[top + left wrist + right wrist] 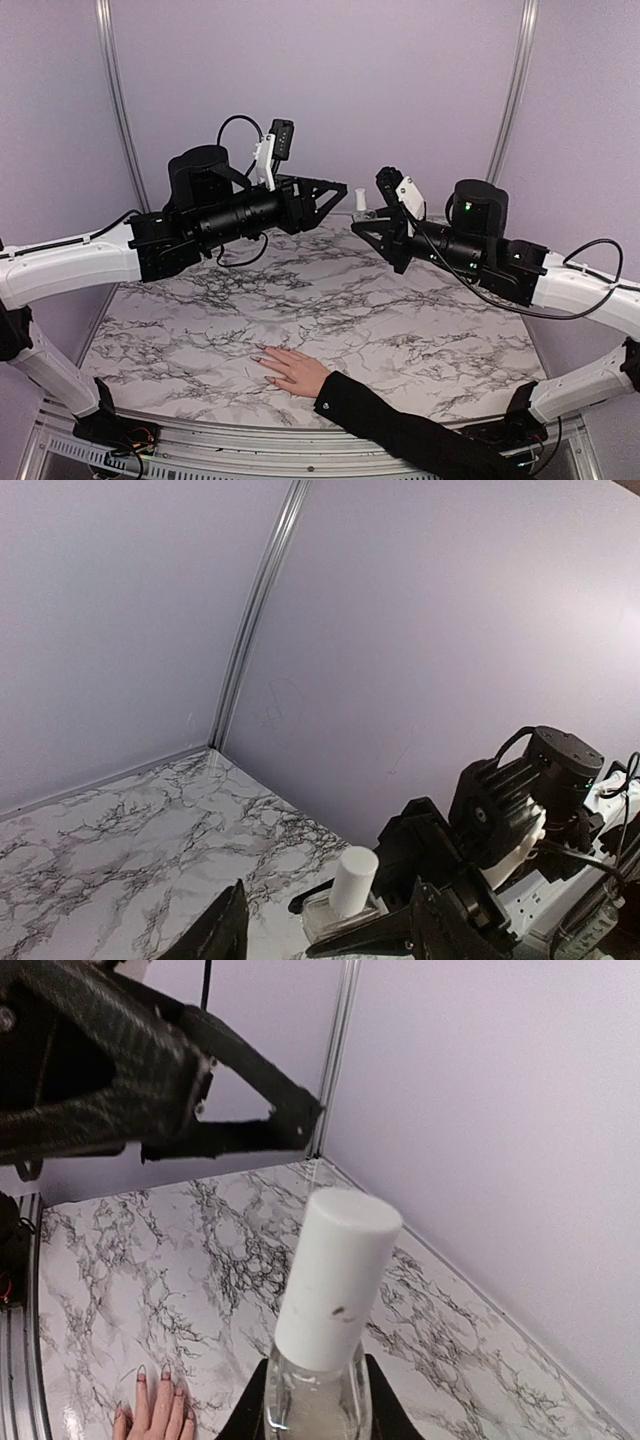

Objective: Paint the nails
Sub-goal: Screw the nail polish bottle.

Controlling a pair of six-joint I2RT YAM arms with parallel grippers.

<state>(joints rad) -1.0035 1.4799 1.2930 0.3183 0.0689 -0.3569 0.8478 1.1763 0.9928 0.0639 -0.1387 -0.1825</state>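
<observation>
A pale hand (295,370) in a black sleeve (400,425) lies palm down at 6 o'clock on the marble table (420,300), fingers pointing toward 10 o'clock. The nails (142,1371) seem dark-tipped, though they are too small to be sure. Toward 12 o'clock, raised above the table, the right tool (362,226) pinches a clear bottle (335,1280) with a white cap. Facing it, the left tool (338,195) is spread and holds nothing.

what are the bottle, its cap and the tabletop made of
Bottle: clear and glossy, see-through, so glass or hard clear plastic. Cap: matte white, probably plastic. Tabletop: smooth, white with grey veins; real marble or a printed laminate, cannot tell.
</observation>
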